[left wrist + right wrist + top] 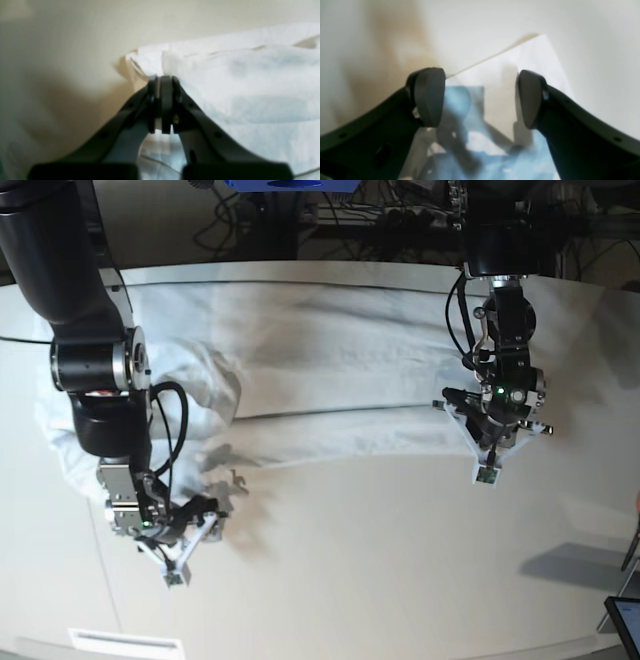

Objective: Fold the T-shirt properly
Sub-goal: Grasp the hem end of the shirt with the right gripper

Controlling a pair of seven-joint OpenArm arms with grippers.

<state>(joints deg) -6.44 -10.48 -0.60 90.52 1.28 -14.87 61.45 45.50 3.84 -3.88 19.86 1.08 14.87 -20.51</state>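
The white T-shirt (320,370) lies stretched across the far half of the table, from the left arm's side to the right arm's side. In the left wrist view my left gripper (162,105) is shut on a folded edge of the T-shirt (237,87), and the cloth spreads away to the right. In the base view this gripper (487,432) sits at the shirt's near right edge. My right gripper (480,98) is open, its fingers (430,97) wide apart just above a corner of the T-shirt (525,60). In the base view it (205,512) hangs low at the near left.
The white tabletop (380,560) stretches bare toward the near edge. Cables and dark equipment (400,220) line the far side. A dark device (626,622) sits at the near right corner. A white strip (125,642) lies at the near left edge.
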